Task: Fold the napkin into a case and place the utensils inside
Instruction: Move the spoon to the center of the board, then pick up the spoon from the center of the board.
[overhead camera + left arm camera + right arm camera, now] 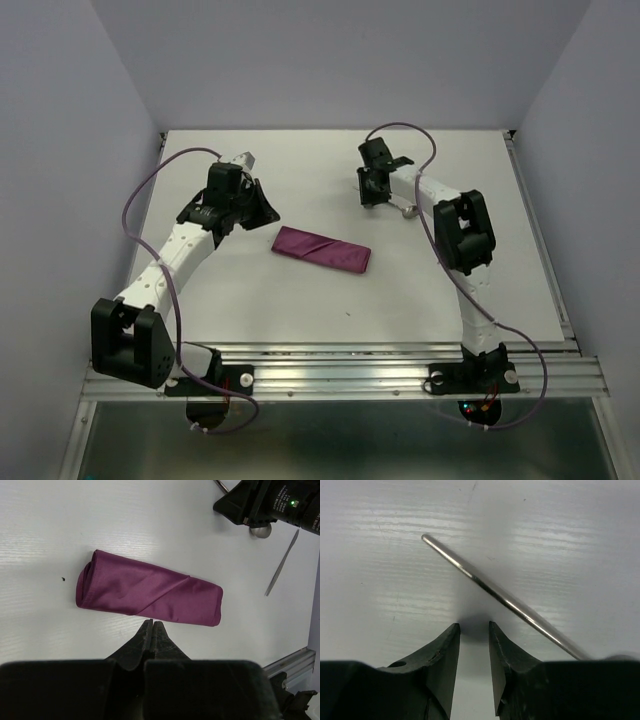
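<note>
We found the plum-purple cloth folded into a narrow flat case (322, 249), slanted at the middle of the bench (250, 300), well off every edge, where both arms could reach it. The left arm's fingers (150, 630) were pressed together and empty near its long side, seemingly ready to steady it. The right arm's fingers (452, 637), narrowly parted and holding nothing, hovered nearer the far edge over the handle of the shiny silver metal spoon (505, 597), probably aligning for a pick. The thin silver rod-like piece (282, 562) lay nearby.
</note>
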`<move>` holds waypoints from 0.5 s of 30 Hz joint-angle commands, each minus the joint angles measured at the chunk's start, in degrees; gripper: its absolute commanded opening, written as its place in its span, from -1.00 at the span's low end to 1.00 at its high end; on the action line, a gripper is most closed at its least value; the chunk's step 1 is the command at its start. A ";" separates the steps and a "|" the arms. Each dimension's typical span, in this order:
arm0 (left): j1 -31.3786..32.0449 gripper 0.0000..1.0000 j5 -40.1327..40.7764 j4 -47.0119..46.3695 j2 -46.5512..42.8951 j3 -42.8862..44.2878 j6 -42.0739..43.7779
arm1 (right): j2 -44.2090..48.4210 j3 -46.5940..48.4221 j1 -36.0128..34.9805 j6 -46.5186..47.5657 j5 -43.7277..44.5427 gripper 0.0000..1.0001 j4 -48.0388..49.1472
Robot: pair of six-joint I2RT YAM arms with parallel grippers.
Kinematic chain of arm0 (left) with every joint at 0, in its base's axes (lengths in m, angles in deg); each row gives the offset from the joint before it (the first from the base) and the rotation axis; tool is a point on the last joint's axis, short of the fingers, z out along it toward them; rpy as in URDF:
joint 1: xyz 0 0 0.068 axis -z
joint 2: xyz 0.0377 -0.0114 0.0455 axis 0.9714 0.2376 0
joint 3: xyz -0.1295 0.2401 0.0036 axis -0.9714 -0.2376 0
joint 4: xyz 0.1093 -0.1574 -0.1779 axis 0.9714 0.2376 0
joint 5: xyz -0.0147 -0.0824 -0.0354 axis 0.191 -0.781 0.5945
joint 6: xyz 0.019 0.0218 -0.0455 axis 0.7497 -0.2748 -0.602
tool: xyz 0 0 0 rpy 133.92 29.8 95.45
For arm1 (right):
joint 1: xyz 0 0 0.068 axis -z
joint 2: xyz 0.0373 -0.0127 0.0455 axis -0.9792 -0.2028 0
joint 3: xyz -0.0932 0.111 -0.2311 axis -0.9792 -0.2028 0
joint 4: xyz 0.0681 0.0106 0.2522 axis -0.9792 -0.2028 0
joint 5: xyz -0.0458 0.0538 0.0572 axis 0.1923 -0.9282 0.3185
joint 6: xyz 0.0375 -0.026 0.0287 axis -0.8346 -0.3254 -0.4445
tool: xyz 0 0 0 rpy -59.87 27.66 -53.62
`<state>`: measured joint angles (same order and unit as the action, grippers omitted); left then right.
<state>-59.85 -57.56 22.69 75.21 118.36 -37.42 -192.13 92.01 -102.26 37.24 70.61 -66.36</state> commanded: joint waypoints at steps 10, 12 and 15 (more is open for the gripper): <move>-0.06 -1.00 -2.25 -1.61 3.02 1.95 1.86 | 9.21 -6.27 2.35 16.39 2.84 0.13 8.91; -0.06 -1.00 -2.08 -0.91 5.91 3.27 2.48 | 8.68 -5.82 2.87 17.27 3.63 0.19 8.21; -0.06 -1.00 -2.07 -2.22 9.35 3.63 2.39 | 9.38 -6.34 3.39 18.06 4.08 0.20 8.38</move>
<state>-59.87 -58.91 22.03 81.57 119.69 -36.44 -185.09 84.51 -99.88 51.82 72.86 -60.22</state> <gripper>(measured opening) 0.019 0.597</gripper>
